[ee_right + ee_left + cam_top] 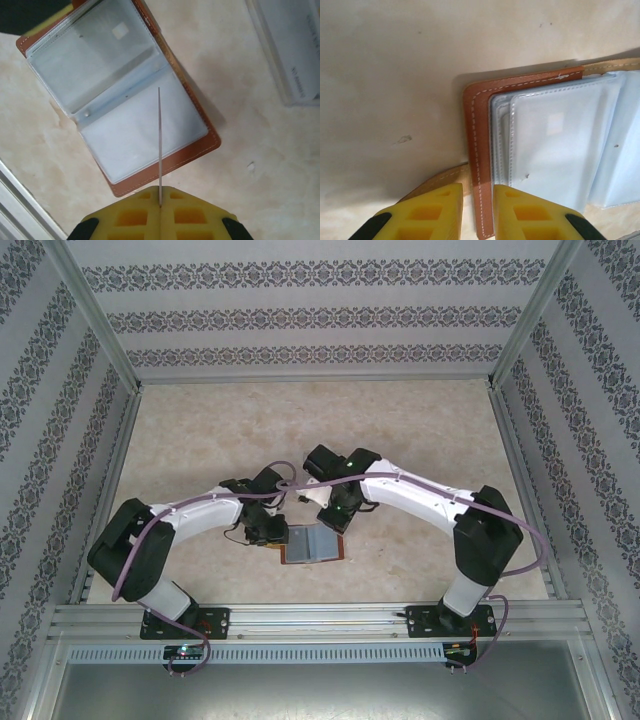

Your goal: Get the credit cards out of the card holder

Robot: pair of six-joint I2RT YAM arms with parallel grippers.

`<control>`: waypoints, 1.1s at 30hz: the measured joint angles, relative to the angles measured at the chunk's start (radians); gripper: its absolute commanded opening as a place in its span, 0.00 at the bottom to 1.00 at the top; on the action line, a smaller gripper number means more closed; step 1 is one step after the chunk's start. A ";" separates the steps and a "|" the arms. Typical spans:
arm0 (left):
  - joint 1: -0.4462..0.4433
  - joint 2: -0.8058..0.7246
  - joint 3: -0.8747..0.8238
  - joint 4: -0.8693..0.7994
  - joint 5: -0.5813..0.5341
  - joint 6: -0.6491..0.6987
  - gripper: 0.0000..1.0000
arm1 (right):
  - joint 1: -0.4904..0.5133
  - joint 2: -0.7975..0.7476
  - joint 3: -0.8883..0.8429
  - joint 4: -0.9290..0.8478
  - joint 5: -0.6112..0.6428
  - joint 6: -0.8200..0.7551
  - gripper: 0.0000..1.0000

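**Card holder** (125,100). Reddish-brown leather, lying open and flat on the table (420,430), near the front edge and between the two arms. Its pale blue-grey pockets (555,145) face up.

**Left tool** (478,200). The yellow fingers are drawn in to a narrow gap, and the holder's stitched leather border runs through that gap. A tan strap tab (445,177) lies by the left-hand finger. You may read this as a pinch on the holder's edge to steady it, though the contact itself is hidden.

**Right tool** (160,202). The fingers are pressed together on one credit card (159,145). It is pale and seen edge-on, a thin line standing out over the lower pocket. You cannot tell whether its far end is clear of the pocket.

**Step in hand.** You are drawing a card out while the holder is steadied from the other side. The task looks part-way done: a pale square shows through the upper pocket and may belong to another card.

**Next move.**
- Pull the card along its own length, away from the pocket, until it is free.
- Hold the left pinch firm so the holder does not drag along.
- Lay the card on bare table beside the holder, not on it.

**Surface.** Beige, marbled and matt, with a few small marks. A clear plastic box (292,50) sits well apart from the holder.

**Room.** An enclosure with walls (300,310) papered in bands of dark floral pattern. Aluminium posts stand at the corners and a rail (320,618) runs along the front.
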 measured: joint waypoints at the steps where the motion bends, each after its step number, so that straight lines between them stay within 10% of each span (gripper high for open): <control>1: 0.004 -0.010 -0.006 0.001 -0.001 0.000 0.23 | -0.007 0.009 0.014 -0.005 0.000 -0.023 0.00; 33: 0.048 -0.092 -0.081 0.011 0.002 -0.016 0.23 | -0.183 0.370 0.665 -0.277 -0.015 -0.485 0.00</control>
